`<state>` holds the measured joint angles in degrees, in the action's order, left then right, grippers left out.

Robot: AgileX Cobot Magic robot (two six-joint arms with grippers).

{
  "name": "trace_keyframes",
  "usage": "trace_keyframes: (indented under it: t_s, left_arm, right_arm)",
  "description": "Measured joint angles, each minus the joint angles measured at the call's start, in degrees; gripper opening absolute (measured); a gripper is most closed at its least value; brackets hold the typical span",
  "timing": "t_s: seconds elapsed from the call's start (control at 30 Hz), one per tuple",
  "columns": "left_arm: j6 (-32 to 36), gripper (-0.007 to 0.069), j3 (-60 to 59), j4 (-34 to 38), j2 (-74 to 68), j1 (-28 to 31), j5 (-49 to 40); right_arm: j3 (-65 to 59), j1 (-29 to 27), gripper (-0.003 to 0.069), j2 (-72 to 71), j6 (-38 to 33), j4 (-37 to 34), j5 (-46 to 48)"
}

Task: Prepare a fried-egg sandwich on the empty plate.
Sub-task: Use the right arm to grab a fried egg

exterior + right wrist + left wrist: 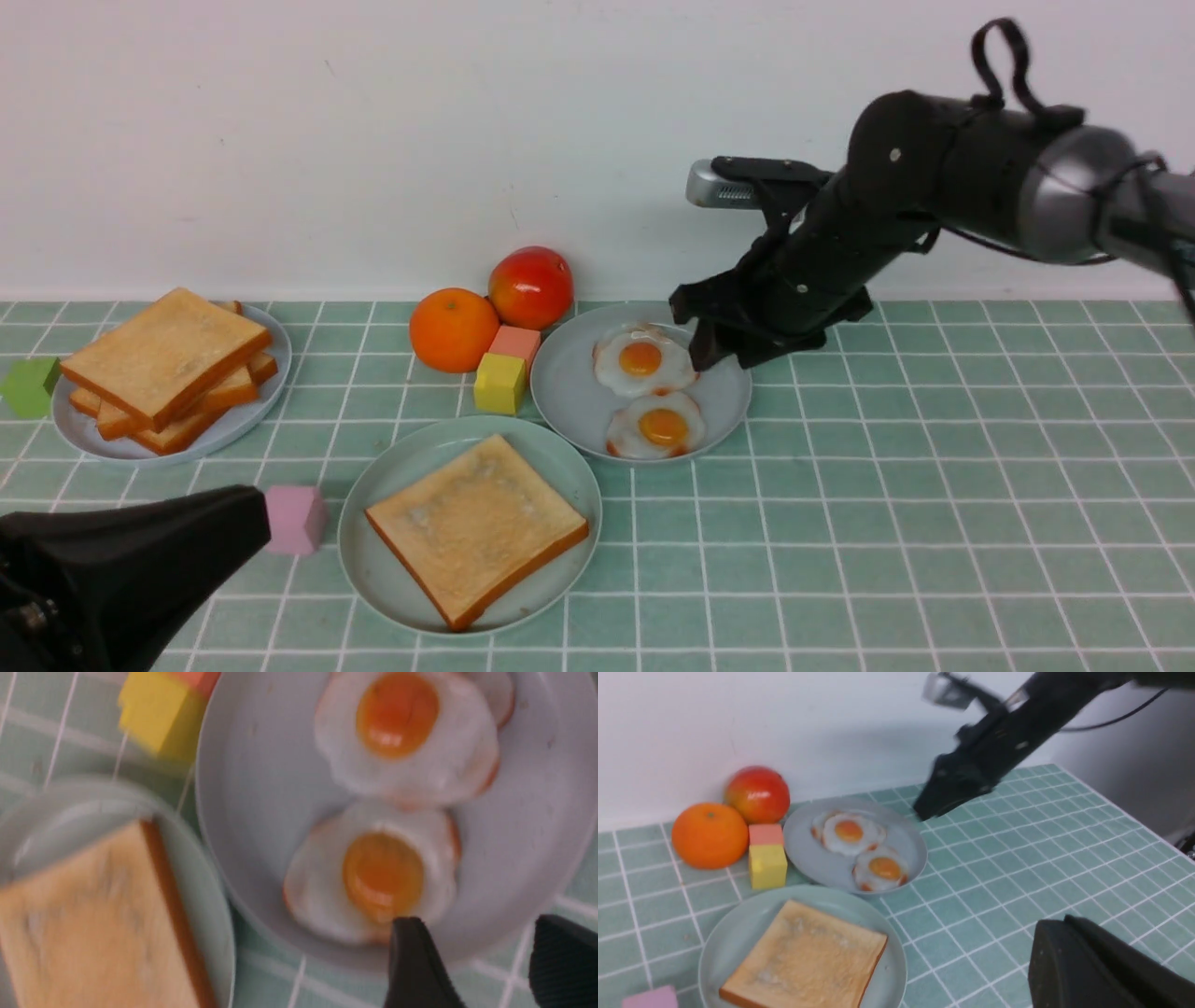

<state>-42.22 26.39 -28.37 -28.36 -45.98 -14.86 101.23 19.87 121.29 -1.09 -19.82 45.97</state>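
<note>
Nearest you, the left claw (250,525) sits closed. One toast slice (476,527) lies on the green plate (373,571), the sandwich's base; egg and top slice are not yet added. Beyond, two eggs (644,359) share a grey plate (569,392), with the right claw (714,347) part open and empty at its rim. A second grey plate (271,387) holds a toast stack (163,359).

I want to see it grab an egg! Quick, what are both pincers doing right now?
Left pincer: closed, holding nothing that shows.
Right pincer: open and empty.
</note>
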Motion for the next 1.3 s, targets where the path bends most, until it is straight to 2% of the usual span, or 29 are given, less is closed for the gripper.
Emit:
trace_keyframes:
  t_s: [0.1,0.4,1.03,1.17,1.3]
  left_arm:
    - [0.0,-0.0013,0.0,-0.5,0.0,0.0,0.2]
    - [-0.1,-0.0013,0.0,-1.6,0.0,0.0,0.2]
    - [-2.7,-0.0013,0.0,-1.6,0.0,0.0,0.2]
    - [-2.9,-0.0013,0.0,-1.6,0.0,0.0,0.2]
    - [-2.9,-0.0013,0.0,-1.6,0.0,0.0,0.2]
  right_arm:
    - [4.1,-1.6,0.0395,5.1,1.1,-4.5,-0.7]
    - [7.3,-3.7,0.0402,11.5,1.1,-12.6,-2.5]
    - [8.2,-3.8,0.04,14.7,1.1,-17.9,-6.5]
    - [8.2,-3.8,0.036,14.8,1.1,-18.0,-6.7]
    - [8.2,-3.8,0.0221,15.2,-1.0,-18.2,-6.8]
